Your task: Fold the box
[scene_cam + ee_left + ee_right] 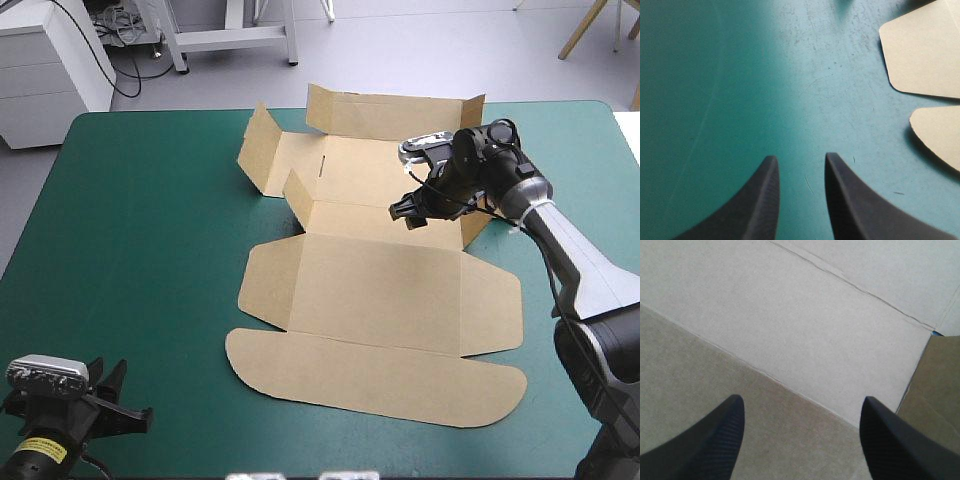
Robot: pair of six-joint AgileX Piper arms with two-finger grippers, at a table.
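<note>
High view, brown box (380,285) spread on the teal-green cover (150,250), far walls raised, right gripper (410,212) above its far-right panel, left gripper (130,393) well apart at the near-left corner, left wrist view, black fingers (765,200) narrowly parted, holding nothing, box flaps ahead to one side, right wrist view, fingers wide apart, empty, box panel beneath

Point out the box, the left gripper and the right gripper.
box (380,290): high view, flat middle panel.
left gripper (801,156): left wrist view, midway between its fingers.
right gripper (802,398): right wrist view, midway between its fingers.
</note>
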